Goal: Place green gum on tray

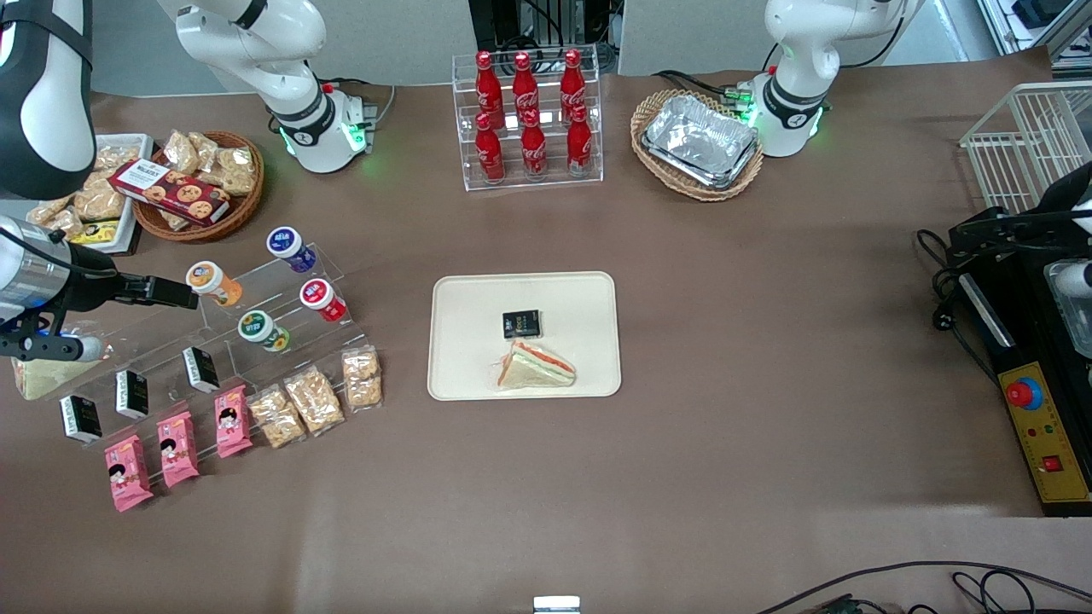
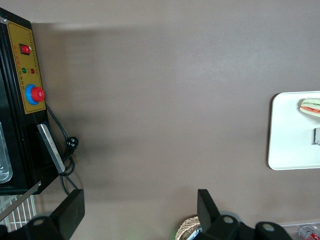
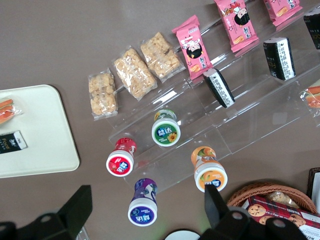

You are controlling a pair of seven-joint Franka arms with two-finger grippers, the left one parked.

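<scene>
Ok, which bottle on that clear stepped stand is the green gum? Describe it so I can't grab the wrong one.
Find the clear stepped stand toward the working arm's end of the table, where the open gripper hovers above. Four small bottles lie on it. The green gum is the one nearest the front camera, with a green lid; its neighbours' lids are red, orange and blue.

Green gum (image 3: 166,132): green lid, white rim. Tray (image 1: 589,294): cream-beige. Hand (image 3: 145,212): black.

Robot lab, mock shop snack display (image 1: 256,341), emergency-stop box (image 1: 1045,435)
</scene>
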